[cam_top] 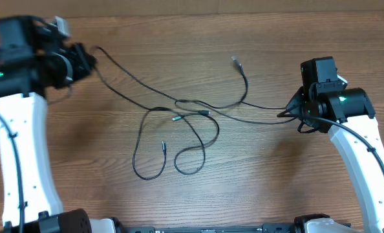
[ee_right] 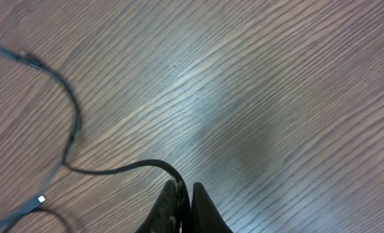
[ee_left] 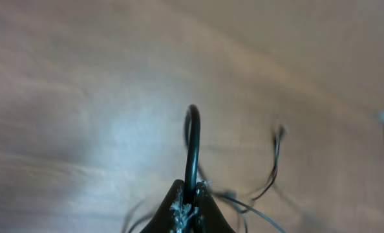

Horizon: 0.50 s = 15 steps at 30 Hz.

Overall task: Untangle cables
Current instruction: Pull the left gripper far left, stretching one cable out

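Observation:
Thin black cables point(cam_top: 179, 120) lie tangled across the middle of the wooden table, with loose loops at the front and a grey plug tip point(cam_top: 235, 60) at the back. My left gripper point(cam_top: 88, 59) at the far left is shut on one cable point(ee_left: 192, 145), which arches up from its fingertips point(ee_left: 191, 194). My right gripper point(cam_top: 289, 111) at the right is shut on the middle of another cable, which curves away to the left from its fingertips point(ee_right: 184, 191). Both held cables run toward the central tangle.
The wooden table point(cam_top: 276, 181) fills the view. Two small plug tips point(cam_top: 177, 118) lie within the tangle, and another point(cam_top: 163, 145) sits inside the front left loop. My white arm links point(cam_top: 24, 149) stand at the left and right front.

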Each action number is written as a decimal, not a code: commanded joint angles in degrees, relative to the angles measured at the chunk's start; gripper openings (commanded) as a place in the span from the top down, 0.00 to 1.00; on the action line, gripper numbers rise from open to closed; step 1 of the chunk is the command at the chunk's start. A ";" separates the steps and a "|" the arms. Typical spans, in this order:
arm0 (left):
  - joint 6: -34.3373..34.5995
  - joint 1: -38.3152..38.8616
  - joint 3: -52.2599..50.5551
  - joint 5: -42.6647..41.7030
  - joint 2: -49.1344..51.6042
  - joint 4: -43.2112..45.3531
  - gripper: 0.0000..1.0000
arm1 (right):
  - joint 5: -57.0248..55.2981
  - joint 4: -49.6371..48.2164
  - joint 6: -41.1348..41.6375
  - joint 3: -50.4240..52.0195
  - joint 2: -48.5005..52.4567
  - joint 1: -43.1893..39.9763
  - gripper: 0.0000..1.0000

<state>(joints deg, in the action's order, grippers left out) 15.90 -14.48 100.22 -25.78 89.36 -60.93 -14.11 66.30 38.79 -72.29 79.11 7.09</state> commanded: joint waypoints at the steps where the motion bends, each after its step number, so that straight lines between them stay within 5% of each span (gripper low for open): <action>1: -1.51 -3.45 8.63 -0.68 -1.42 0.00 0.96 | -2.82 -0.02 -0.26 -0.83 -1.53 -0.42 0.96; 6: 0.55 -4.26 19.71 -3.04 -1.42 1.07 0.96 | -2.80 0.02 -0.26 -0.83 -1.53 -0.42 0.96; 12: 10.03 -4.26 28.63 -19.96 -1.42 11.34 0.96 | -2.78 0.04 -0.26 -0.83 -1.53 -0.42 0.96; 15: 11.54 -4.28 29.29 -19.19 -1.42 14.45 0.96 | -2.78 0.07 -0.26 -0.83 -1.53 -0.42 0.96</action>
<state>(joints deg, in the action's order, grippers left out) 24.10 -18.74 128.05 -41.82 88.86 -47.48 -15.88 66.50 38.76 -72.29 79.00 7.09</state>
